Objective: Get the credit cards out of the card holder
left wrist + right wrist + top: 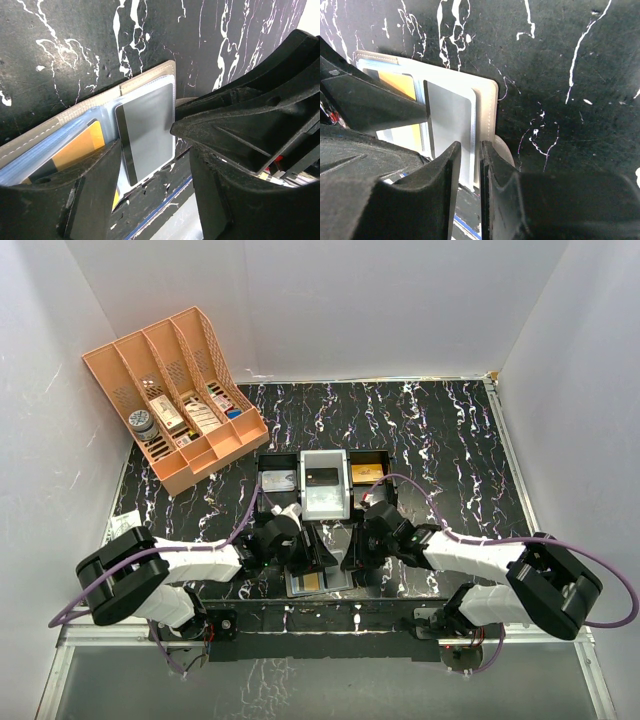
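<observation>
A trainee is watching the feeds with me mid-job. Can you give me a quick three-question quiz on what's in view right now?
1. Multiple choice: in the open card holder, what colour is the card sleeved next to the grey card? A gold-orange, B green, C red.
2. True or false: the peach rack stands on the robot's right side.
3. Short answer: how many trays sit in the row just behind the card holder?

Key:
1. A, the gold-orange card.
2. False, it is at the left rear.
3. Three: black, white, black.
</observation>
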Controlling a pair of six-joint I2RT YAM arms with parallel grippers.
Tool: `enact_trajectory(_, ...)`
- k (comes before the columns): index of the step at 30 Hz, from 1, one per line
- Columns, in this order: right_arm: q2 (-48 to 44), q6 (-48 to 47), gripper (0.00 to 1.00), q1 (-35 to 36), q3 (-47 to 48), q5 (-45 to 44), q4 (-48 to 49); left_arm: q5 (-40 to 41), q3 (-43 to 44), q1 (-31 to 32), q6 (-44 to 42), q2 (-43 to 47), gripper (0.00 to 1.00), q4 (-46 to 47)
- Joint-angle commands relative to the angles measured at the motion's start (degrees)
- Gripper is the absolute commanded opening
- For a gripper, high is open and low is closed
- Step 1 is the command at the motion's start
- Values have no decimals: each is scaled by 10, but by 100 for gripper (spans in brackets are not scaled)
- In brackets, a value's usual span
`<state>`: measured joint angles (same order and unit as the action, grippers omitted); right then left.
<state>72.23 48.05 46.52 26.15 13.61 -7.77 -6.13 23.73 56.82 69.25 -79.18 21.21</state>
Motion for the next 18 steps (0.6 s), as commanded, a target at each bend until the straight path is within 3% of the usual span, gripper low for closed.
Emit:
enact_trajectory(1,9,5,20,2,-28,-22,28,34,2,1,-21,13,58,-74)
enact_trajectory(10,10,20,17,1,-52,-25,43,60,32,1,-54,61,63,-169)
enact_trajectory(18,-23,11,21,2,-23,-21,18,49,71,1,-70,22,62,-209)
